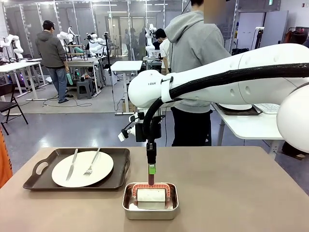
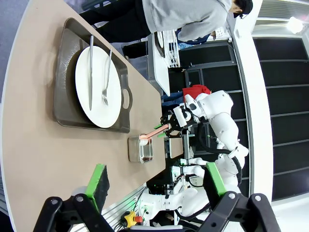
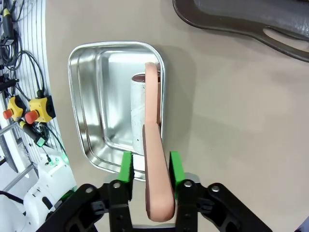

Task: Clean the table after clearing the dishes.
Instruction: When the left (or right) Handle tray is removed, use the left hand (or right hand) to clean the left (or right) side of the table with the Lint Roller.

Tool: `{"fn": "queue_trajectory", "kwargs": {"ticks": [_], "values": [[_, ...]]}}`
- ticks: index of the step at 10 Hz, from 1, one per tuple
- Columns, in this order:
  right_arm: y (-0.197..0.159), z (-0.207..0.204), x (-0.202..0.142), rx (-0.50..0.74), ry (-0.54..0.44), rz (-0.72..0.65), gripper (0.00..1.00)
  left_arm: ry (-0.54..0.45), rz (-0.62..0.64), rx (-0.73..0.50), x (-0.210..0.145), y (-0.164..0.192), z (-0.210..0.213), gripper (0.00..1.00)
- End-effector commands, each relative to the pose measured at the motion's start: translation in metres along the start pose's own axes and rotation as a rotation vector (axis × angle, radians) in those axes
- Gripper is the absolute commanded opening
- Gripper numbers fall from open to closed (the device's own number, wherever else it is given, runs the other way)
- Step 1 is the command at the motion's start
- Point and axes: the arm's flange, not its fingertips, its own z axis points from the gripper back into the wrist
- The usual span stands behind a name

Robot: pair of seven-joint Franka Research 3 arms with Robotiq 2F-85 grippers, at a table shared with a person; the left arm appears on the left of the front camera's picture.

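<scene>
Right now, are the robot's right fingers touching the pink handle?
Touching on one side only. The right wrist view shows the right-side green finger at the pink handle, with a gap still at the left-side one, above the steel pan.

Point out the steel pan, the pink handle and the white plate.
steel pan (image 1: 150,214): front view, on its near wall.
pink handle (image 3: 152,121): right wrist view, on the strip ahead of the green pads.
white plate (image 1: 102,169): front view, on the bare surface right of the fork.

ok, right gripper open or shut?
Still closing. Right gripper pads are closing on the roller handle from both sides, over the pan.
</scene>
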Motion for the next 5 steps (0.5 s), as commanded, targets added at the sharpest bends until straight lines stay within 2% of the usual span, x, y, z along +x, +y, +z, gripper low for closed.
{"fn": "queue_trajectory", "kwargs": {"ticks": [1, 3, 5], "values": [[0.0064, -0.0032, 0.0006, 0.007, -0.008, 0.02, 0.22, 0.0, -0.01, -0.008, -0.0015, -0.0006, 0.0026, 1.0], [0.0071, -0.0017, 0.0014, 0.01, -0.006, 0.017, 0.02, 0.0, -0.01, -0.008, -0.0015, -0.0006, 0.0026, 1.0], [0.011, 0.0041, -0.0023, 0.006, -0.013, 0.003, 0.0, 0.0, -0.01, -0.008, -0.0015, -0.0006, 0.0026, 1.0]]}}
